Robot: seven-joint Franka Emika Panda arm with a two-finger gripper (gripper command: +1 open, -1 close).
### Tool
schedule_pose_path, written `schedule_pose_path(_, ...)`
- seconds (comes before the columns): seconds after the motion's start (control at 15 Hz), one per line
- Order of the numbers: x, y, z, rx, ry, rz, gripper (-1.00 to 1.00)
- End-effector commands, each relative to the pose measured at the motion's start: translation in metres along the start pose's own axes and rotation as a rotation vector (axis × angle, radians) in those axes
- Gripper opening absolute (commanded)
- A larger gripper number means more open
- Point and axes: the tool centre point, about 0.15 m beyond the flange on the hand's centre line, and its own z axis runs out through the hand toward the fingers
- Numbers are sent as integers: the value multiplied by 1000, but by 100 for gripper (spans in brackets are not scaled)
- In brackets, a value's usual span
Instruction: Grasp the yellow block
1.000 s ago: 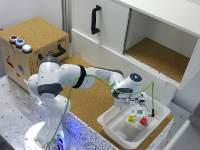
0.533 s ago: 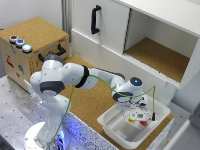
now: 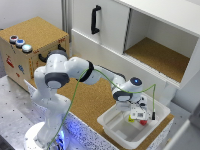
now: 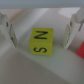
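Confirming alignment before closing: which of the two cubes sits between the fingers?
The yellow block, marked S and N, sits between the open gripper fingers; the red cube lies outside them.

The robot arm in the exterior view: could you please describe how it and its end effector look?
The arm has glossy white rounded segments with dark grey joint bands. A thin yellow-green cable runs along it. A blue light glows near the wrist. The end effector is whitish, with pale fingers in the wrist view.

Exterior view high, distant, looking down, wrist view close, both sharing yellow block [image 3: 131,118] [image 4: 42,41]
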Motion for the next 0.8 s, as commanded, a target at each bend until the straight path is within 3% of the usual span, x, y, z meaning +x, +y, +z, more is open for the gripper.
schedule_pose_path(0.0, -5, 29, 10, 116, 119, -32, -100)
schedule_pose_path(0.47, 6, 18, -37, 56, 192, -37, -100)
schedule_pose_path(0.73, 12, 10, -40, 57, 164, -57, -100)
